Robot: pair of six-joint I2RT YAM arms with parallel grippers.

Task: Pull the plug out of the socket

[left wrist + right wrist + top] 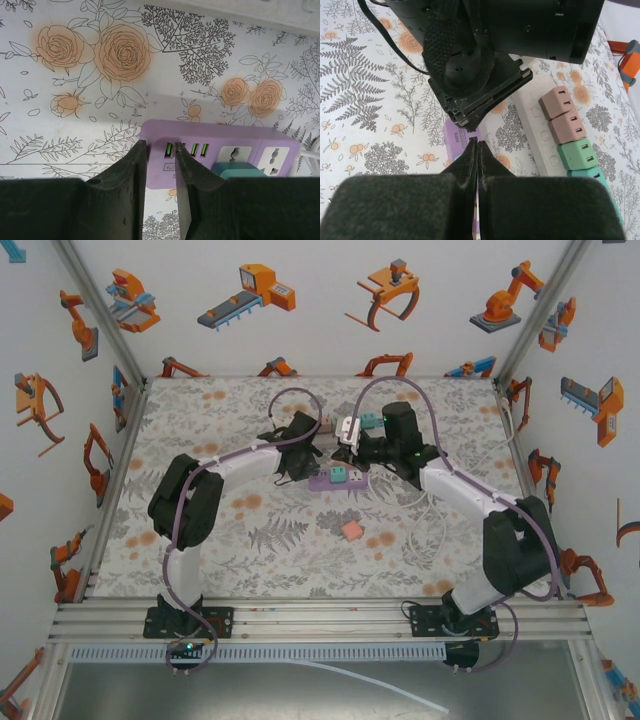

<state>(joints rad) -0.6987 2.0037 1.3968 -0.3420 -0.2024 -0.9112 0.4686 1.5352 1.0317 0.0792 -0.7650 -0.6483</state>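
Note:
A purple power strip (pixel 335 480) lies mid-table, and its socket holds a teal plug (pixel 239 171). The socket beside it (pixel 272 157) is bare. My left gripper (pixel 160 145) has its jaws drawn almost together, with nothing between them. Its fingertips (pixel 182 150) lie over the USB end of the purple strip (pixel 220 135). From the other side comes my right gripper (pixel 475 142), shut and empty. Its tips hang well above the purple strip (pixel 454 136), higher than the left gripper's fingers (pixel 485 97). A sliver of the teal plug (pixel 456 156) peeks out beside my right fingers.
Just behind the purple strip lies a white power strip (pixel 535 125) carrying pink plugs (pixel 565 114) and green plugs (pixel 577 154). A loose pink plug (pixel 351 530) rests on the floral table (pixel 200 420) in front. White cables (pixel 432 515) trail to the right. Walls enclose three sides.

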